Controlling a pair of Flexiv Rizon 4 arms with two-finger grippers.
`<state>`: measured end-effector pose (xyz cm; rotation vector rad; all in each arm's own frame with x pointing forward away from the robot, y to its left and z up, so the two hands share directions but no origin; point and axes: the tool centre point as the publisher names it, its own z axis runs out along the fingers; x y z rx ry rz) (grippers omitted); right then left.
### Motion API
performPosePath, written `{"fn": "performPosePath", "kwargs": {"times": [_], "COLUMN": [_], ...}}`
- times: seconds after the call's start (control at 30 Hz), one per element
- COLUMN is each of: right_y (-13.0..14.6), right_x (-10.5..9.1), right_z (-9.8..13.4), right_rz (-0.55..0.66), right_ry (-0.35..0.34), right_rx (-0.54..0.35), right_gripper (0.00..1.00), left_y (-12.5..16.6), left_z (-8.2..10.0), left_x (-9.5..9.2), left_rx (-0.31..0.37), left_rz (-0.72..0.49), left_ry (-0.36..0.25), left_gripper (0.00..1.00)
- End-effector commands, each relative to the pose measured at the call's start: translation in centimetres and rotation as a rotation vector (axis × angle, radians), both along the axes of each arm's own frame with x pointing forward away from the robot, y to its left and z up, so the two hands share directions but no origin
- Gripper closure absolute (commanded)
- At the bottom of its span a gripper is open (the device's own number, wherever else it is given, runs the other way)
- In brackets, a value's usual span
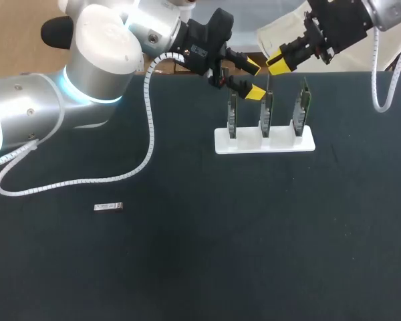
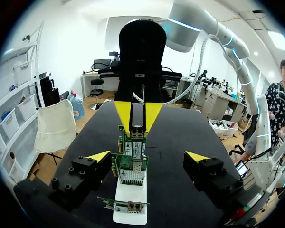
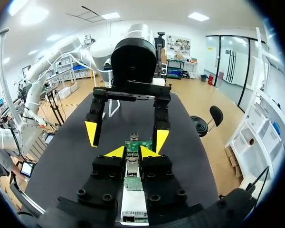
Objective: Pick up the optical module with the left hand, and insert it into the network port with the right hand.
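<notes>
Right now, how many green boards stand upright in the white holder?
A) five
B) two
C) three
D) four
C: the head view shows three green boards standing side by side in the white holder.

desk [image 1: 187,267]: black covering, matt, faintly cloth-like, no glare.
stand [image 1: 281,144]: white plastic, smooth, low sheen.
circuit boards [image 1: 232,115]: green lacquered board, slightly glossy; port cages of bright bare metal.
optical module [image 2: 138,124]: grey metal, satin, between the tips of the right end effector [image 1: 277,64].
small bar [image 1: 108,206]: silvery, metallic look, catches light.
left arm [image 1: 100,53]: smooth silver-white shell, glossy with highlights.
cable sleeve [image 1: 149,120]: white ribbed plastic spiral.
left end effector [image 1: 254,79]: black matt bodies with dark screws, plastic or metal not clear; yellow tips smooth and matt.
</notes>
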<state>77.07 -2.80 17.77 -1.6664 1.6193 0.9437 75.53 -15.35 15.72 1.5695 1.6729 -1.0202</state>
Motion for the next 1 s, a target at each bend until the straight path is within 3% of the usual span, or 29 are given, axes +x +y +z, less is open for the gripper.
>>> {"fn": "performPosePath", "kwargs": {"times": [0.03,1.0], "right_y": [-0.15,-0.19], "right_x": [-0.35,-0.3], "right_z": [0.06,-0.21], "right_rz": [-0.006,-0.008], "right_ry": [-0.006,0.0], "right_rx": [-0.002,-0.004], "right_gripper": [1.0,1.0], "left_y": [-0.09,-0.09], "left_z": [0.04,0.04], "left_x": [0.12,0.12], "left_rx": [0.004,0.004], "left_rz": [-0.001,-0.001], "left_ry": [0.003,0.003], "left_gripper": [0.0,0.0]}}
